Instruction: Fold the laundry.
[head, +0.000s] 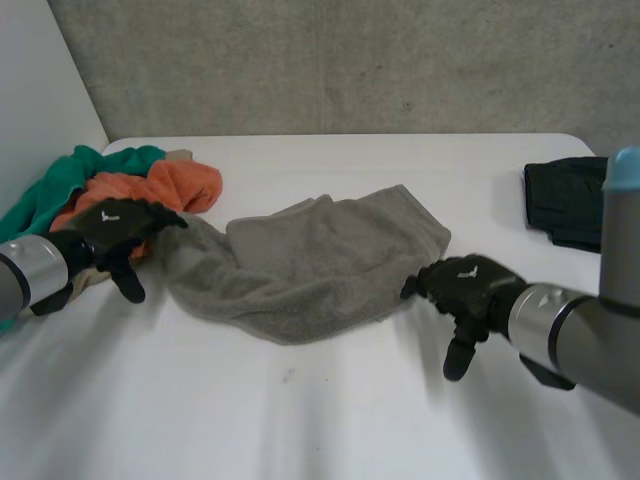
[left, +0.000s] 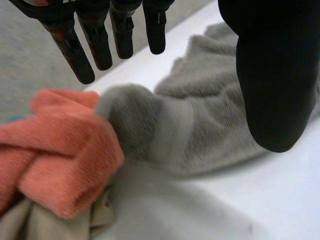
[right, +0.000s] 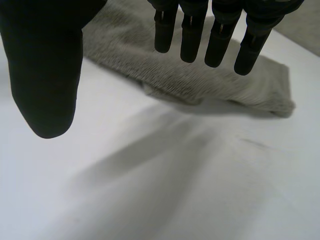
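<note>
The grey towel (head: 310, 262) lies crumpled across the middle of the white table (head: 330, 420). At centre-left, the left hand (head: 118, 232) hovers over the towel's end beside the orange cloth (head: 180, 185), fingers spread, gripping nothing. At lower right, the right hand (head: 462, 285) is at the towel's right edge, fingers straight and empty.

five cloths are lying on one white table (head: 300, 420): one grey towel (head: 320, 265) in the middle, one orange cloth (head: 170, 185), one green cloth (head: 60, 185) and one beige cloth (left: 50, 225) at the far left, and one black cloth (head: 565, 200) at the far right. two black hands are reaching in: one left hand (head: 115, 235) and one right hand (head: 465, 285).
</note>
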